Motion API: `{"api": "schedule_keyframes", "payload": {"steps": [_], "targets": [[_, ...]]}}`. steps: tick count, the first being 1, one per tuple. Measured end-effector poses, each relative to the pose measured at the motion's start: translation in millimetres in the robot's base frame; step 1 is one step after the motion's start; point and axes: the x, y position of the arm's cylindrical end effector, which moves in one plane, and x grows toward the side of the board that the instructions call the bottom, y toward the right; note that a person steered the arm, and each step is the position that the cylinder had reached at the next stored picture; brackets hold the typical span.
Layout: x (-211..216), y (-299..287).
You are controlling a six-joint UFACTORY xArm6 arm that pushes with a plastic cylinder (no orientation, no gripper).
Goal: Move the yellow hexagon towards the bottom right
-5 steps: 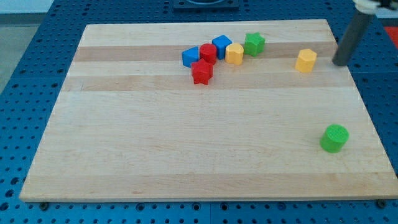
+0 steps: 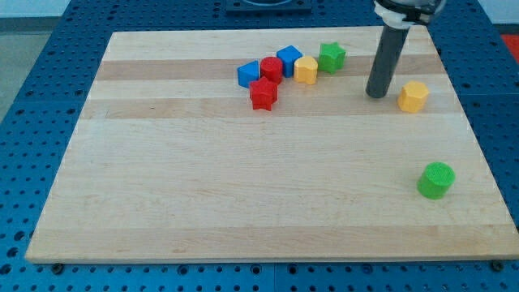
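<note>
The yellow hexagon (image 2: 413, 96) lies on the wooden board (image 2: 243, 178) near its right edge, in the upper part of the view. My tip (image 2: 375, 95) touches the board just left of the hexagon, a small gap apart from it. The dark rod rises from the tip toward the view's top.
A cluster sits at the top centre: a blue block (image 2: 248, 74), a red cylinder (image 2: 272, 69), a blue block (image 2: 289, 58), a yellow block (image 2: 306, 70), a green star (image 2: 331, 56) and a red star (image 2: 263, 94). A green cylinder (image 2: 436, 180) stands at the lower right.
My tip has moved from the right of the yellow hexagon to its left. The hexagon has shifted a little to the right and down.
</note>
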Motion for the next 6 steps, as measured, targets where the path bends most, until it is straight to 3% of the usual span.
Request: {"api": "schedule_keyframes", "payload": {"steps": [1,2,3,4,6], "targets": [[-0.5,-2.2],[-35.4,-4.4],[-42.1,14.7],[-29.4,52.8],[61.6,52.3]]}}
